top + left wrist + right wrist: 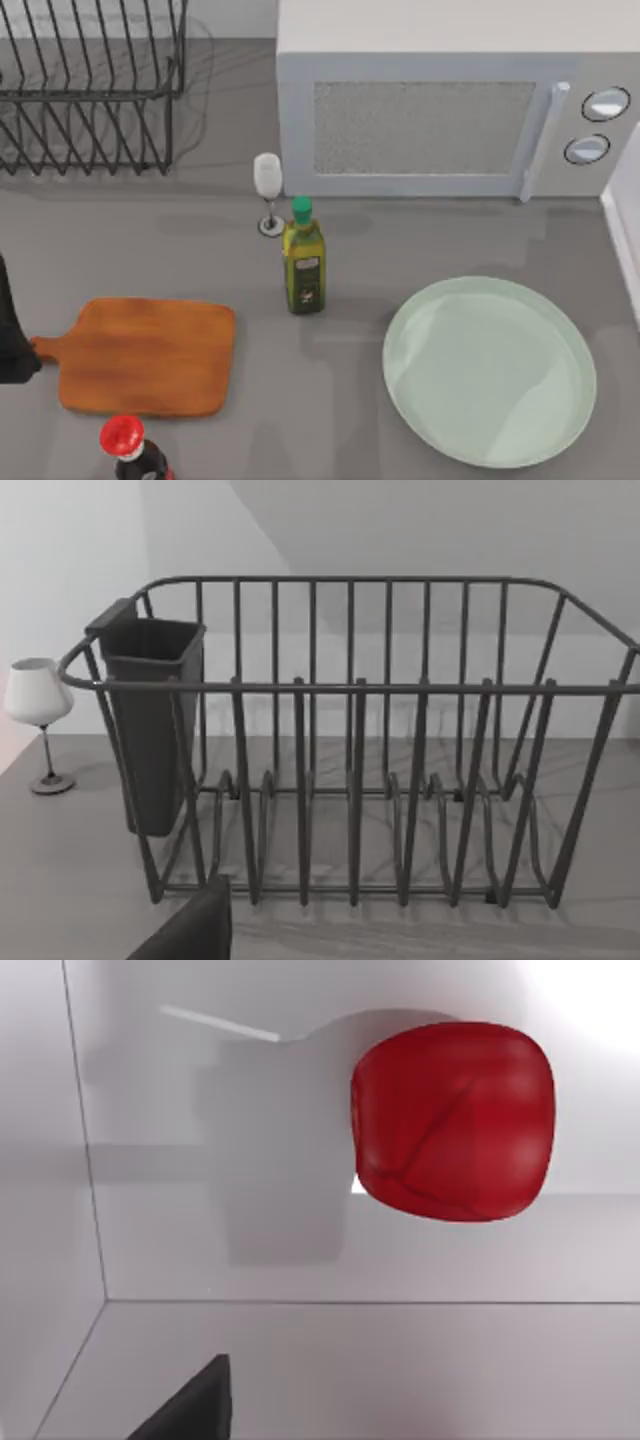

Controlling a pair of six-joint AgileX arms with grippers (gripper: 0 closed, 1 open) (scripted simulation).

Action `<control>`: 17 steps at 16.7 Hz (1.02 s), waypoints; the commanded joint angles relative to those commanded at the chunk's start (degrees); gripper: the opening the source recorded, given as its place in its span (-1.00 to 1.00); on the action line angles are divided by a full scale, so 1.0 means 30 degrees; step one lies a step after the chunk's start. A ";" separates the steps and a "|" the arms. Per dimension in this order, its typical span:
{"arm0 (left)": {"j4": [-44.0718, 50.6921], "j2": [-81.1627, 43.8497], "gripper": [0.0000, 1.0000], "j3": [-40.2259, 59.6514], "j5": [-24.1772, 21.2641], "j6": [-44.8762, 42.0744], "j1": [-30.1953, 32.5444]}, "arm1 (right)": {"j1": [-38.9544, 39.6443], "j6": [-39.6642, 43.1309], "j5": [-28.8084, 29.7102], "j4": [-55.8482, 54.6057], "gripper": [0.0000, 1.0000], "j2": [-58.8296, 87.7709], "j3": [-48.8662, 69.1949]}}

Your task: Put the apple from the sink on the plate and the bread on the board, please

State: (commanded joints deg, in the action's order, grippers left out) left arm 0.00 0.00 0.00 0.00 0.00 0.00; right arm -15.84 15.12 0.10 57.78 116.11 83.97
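- One apple (452,1120) lies on the pale sink floor (300,1360) in the right wrist view; whether that gripper's fingers are apart or together cannot be told.
- Plate (489,371) sits bare at table right, board (145,355) at left, handle beside the left arm (10,330), cut off at the edge.
- Red-capped bottle (128,447) is cropped below the board.

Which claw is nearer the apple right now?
Right. Its wrist view looks straight at the apple in the pale sink. The left arm sits at the table's left edge by the board, facing the dish rack.
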 joint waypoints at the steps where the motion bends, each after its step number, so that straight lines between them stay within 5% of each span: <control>1: 0.0000 0.0000 1.00 0.0000 0.0000 0.0000 0.0000 | -0.0002 -0.0003 0.0001 -0.0243 1.00 0.0169 -0.0104; 11: 0.0000 0.0000 1.00 0.0000 0.0000 0.0000 0.0000 | -0.0068 -0.0080 0.0046 -0.8696 1.00 0.5398 -0.3136; 17: 0.0000 0.0000 1.00 0.0000 0.0000 0.0000 0.0000 | -0.0075 -0.0087 0.0051 -0.9463 1.00 0.6005 -0.3481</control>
State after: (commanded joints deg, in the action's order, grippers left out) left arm 0.00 0.00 0.00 0.00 0.00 0.00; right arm -16.07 14.86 0.26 29.39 134.13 73.52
